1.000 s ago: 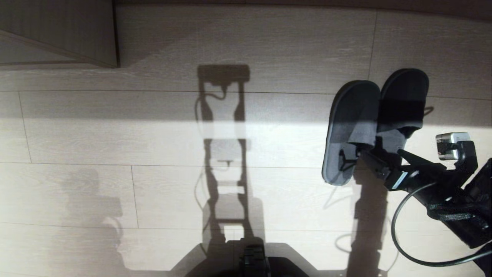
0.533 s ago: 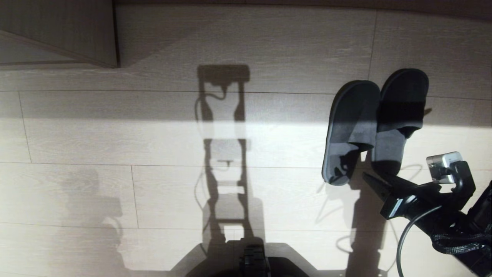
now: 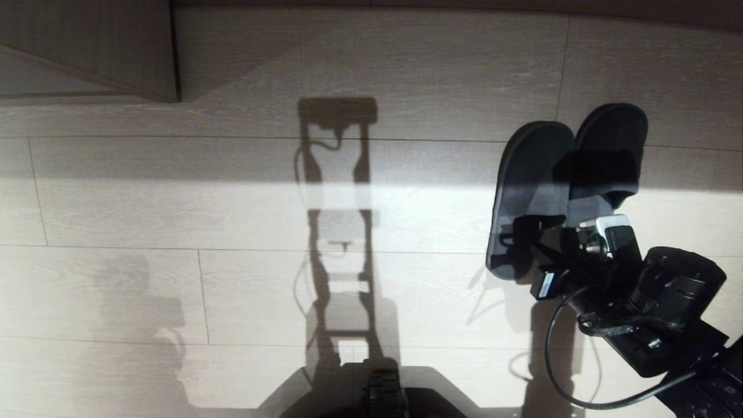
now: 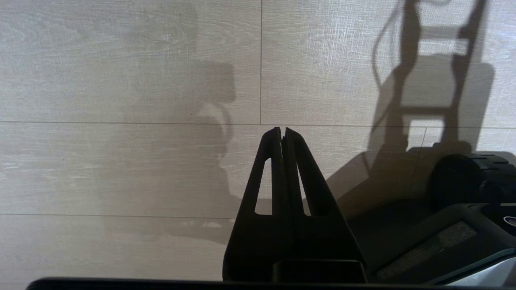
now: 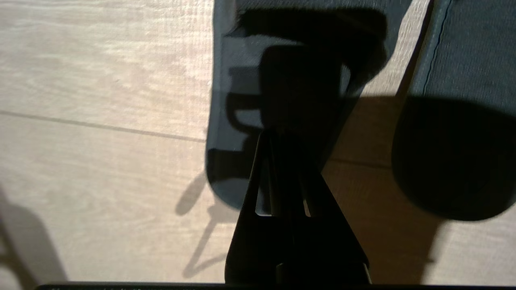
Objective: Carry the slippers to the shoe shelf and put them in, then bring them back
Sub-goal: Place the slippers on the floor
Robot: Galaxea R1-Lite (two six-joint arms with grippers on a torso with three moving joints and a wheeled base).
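The two dark grey-blue slippers lie side by side on the pale floor at the right of the head view, toes pointing away: the left slipper [image 3: 531, 174] and the right slipper [image 3: 612, 139]. My right gripper [image 3: 525, 244] is shut and empty, its tips over the heel end of the left slipper [image 5: 229, 100]; I cannot tell whether they touch it. The right wrist view shows the joined tips of that gripper [image 5: 271, 137], with the right slipper [image 5: 463, 60] off to one side. My left gripper [image 4: 281, 131] is shut over bare floor, parked. The shoe shelf is out of view.
A wood-grain furniture corner [image 3: 116, 64] stands at the far left of the floor. My base [image 3: 383, 395] shows at the near edge. The right arm's cable [image 3: 557, 371] loops low beside the slippers. Sunlight throws long shadows across the floorboards [image 3: 232, 220].
My right gripper went from open at the slippers' heels to shut. It drew back toward me, then swung left over the left slipper's heel. The slippers stayed where they lay.
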